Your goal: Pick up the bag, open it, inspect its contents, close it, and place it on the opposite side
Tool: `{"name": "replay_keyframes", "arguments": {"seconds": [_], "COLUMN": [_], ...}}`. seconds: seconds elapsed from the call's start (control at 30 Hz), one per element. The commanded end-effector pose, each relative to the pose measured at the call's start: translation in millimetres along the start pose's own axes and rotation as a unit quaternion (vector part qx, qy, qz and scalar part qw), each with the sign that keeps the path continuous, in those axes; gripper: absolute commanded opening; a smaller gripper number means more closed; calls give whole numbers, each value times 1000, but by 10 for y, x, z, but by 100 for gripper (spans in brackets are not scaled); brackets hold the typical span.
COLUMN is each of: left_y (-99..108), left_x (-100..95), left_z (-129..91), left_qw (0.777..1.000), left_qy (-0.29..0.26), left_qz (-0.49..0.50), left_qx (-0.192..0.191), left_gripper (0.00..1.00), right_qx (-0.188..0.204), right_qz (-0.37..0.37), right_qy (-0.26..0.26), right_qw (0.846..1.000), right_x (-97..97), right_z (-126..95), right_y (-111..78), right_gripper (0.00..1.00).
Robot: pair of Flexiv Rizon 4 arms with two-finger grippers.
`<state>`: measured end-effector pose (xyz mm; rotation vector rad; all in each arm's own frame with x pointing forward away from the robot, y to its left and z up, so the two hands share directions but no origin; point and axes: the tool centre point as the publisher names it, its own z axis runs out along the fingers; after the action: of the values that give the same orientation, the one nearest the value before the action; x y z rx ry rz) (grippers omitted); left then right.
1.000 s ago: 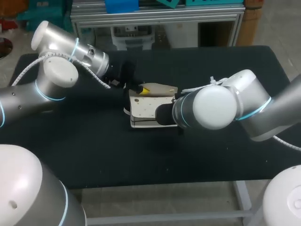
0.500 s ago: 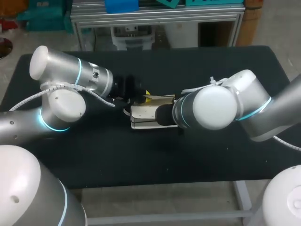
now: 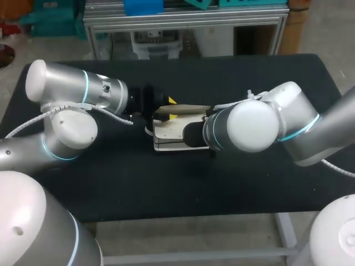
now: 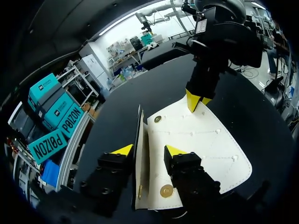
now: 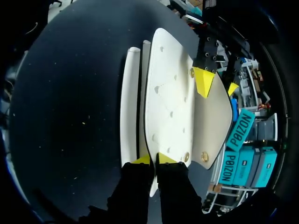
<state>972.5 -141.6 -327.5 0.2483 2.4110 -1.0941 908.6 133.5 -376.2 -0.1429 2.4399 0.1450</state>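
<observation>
L gripper fingers apart, astride raised flap of bag, not clamping. R gripper pinched tight on bag edge. Overhead, R arm blocks it; black table underneath.

The left arm, at nine o'clock in the head view, and the right arm, at three o'clock, are thick silver-grey tubes with rounded white end caps and thin glowing light-blue rings at the joints. A white ribbed cable runs along the left one, another white cable along the right. Two big white domed housings sit at seven and five o'clock, the seven o'clock one with a small dark hole. The left gripper and right gripper have blocky black fingers, the left gripper's studded with small screw heads, all tipped with bright yellow wedges.
</observation>
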Motion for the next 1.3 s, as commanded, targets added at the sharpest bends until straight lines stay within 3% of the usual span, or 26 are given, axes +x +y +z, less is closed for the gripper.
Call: {"name": "replay_keyframes", "arguments": {"seconds": [0.03, 0.1, 0.37, 0.43, 0.47, 0.67, 0.9, 1.23, 1.27, 1.3], "left_y": [1, 10, -9, -15, -17, -44, -18, 31, 32, 33], "left_x": [-83, -108, -130, -128, -121, 73, 401, 544, 551, 555], "left_z": [4, 8, -6, -11, -17, -49, 80, 165, 162, 148], "left_qw": [1000, 1000, 1000, 1000, 1000, 999, 996, 993, 993, 993], "left_qy": [5, 7, 13, 13, 13, 22, 45, 85, 85, 85], "left_qz": [-2, -3, 1, 3, 4, 27, 65, 67, 69, 71], "left_qx": [-9, -10, -11, -12, -13, -13, -35, -42, -43, -44], "left_gripper": [29, 21, 21, 12, 0, 0, 0, 0, 1, 15], "right_qx": [0, 0, 0, 0, 0, 0, 0, 0, 0, 0], "right_qz": [0, 0, 0, 0, 0, 0, 0, 0, 0, 0], "right_qy": [-1, -1, -1, -1, -1, -1, -1, -1, -1, -1], "right_qw": [1000, 1000, 1000, 1000, 1000, 1000, 1000, 1000, 1000, 1000], "right_x": [4, 4, 4, 4, 4, 4, 4, 4, 4, 4], "right_z": [24, 24, 24, 24, 24, 24, 24, 24, 24, 24], "right_y": [10, 10, 10, 10, 10, 10, 10, 10, 10, 10], "right_gripper": [0, 0, 0, 0, 0, 0, 0, 0, 0, 0]}}
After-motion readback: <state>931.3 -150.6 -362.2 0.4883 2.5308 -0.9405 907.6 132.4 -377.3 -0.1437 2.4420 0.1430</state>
